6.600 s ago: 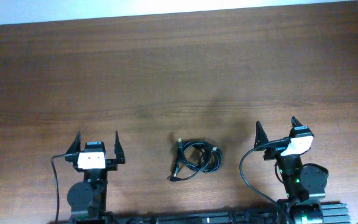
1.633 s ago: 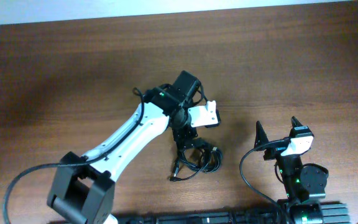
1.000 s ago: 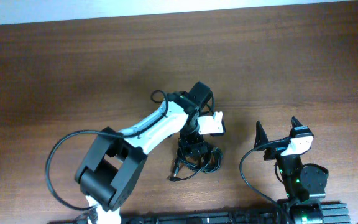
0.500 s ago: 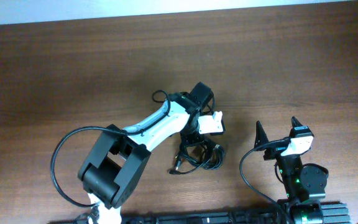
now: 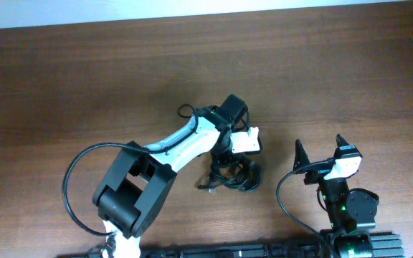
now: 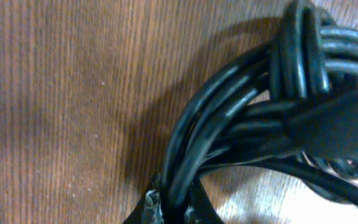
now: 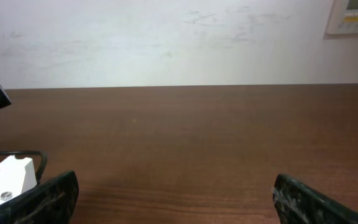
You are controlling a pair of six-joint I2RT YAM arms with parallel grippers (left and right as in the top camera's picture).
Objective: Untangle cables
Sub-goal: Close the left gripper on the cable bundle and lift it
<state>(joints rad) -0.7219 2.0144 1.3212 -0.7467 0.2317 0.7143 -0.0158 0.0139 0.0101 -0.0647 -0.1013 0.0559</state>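
- Near right: black-fingered, white-bodied right gripper [image 5: 318,141], over the brown wooden table [image 5: 84,86]; fingers spread wide, holding nothing.
- Near centre, left of that and well apart from it: small coiled bundle of thin black cables [image 5: 239,178], lying on the table in overlapping loops.
- At the bundle's far side: left gripper [image 6: 173,208] on a white arm, pointing down; fingers pinched narrow around several strands at the coil's edge.
- Beyond the far table edge: plain white wall [image 7: 166,37].

no text can be read anywhere
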